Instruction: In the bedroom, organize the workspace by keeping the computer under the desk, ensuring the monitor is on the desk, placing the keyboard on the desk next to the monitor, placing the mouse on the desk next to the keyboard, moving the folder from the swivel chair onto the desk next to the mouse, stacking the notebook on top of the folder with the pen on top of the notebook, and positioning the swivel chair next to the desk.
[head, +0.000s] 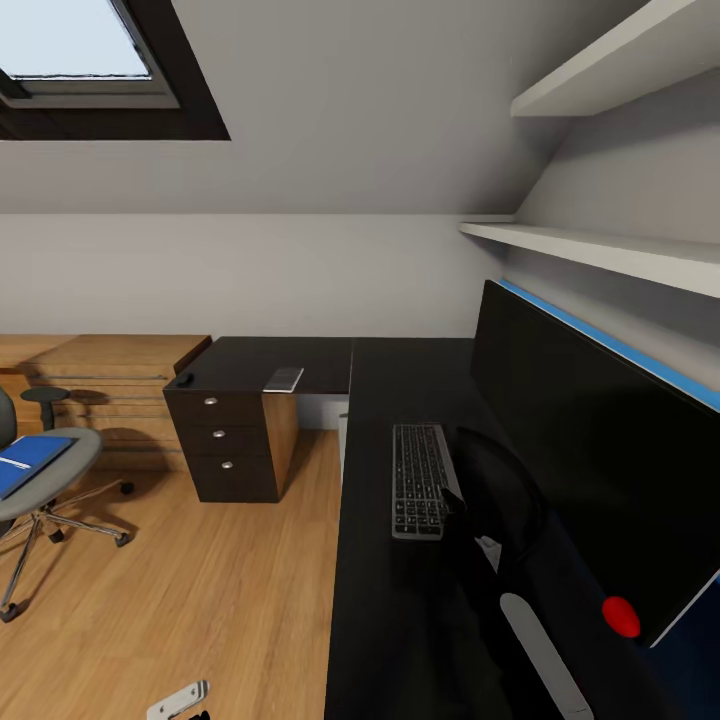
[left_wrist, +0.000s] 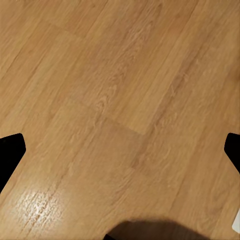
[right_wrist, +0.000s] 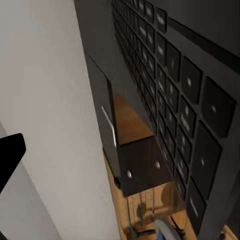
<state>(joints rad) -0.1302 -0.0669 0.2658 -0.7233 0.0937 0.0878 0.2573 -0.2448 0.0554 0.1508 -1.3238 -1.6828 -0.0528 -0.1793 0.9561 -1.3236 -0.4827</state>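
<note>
Chair (head: 45, 470): grey seat, chrome star base on the wood floor (head: 200, 600), far left in the head view, well apart from the desk.
Folder (head: 25, 465): blue, lying flat on the chair seat.
Dresser (head: 100, 385): light wood, against the back wall behind the chair.
Left gripper (left_wrist: 122, 150): in the left wrist view the two dark fingertips (left_wrist: 10, 150) sit at opposite edges of the frame, spread wide, with nothing between them but bare floor boards below. No task thing lies near these fingers.
Mouse (head: 184, 380): small, dark, at the outer corner of the desk's far wing, above the drawers.
Drawers (head: 215, 445): three black fronts with silver knobs, under that wing.
Notebook (head: 284, 379): thin, grey, flat on the far wing at its front edge, well apart from the mouse.
Desk (head: 390, 620): black L-shaped top with a blue back strip.
Keyboard (head: 420, 480): on the near wing, just beside the monitor's base. In the right wrist view its keys (right_wrist: 190, 100) lie close beside the gripper.
Right gripper: one dark fingertip (right_wrist: 10, 160) shows at the frame's edge; how far the fingers stand apart cannot be told.
Monitor (head: 590, 470): wide black screen, upright on the desk at the right.
Shelves (head: 600, 250): two white boards on the wall above the monitor.
</note>
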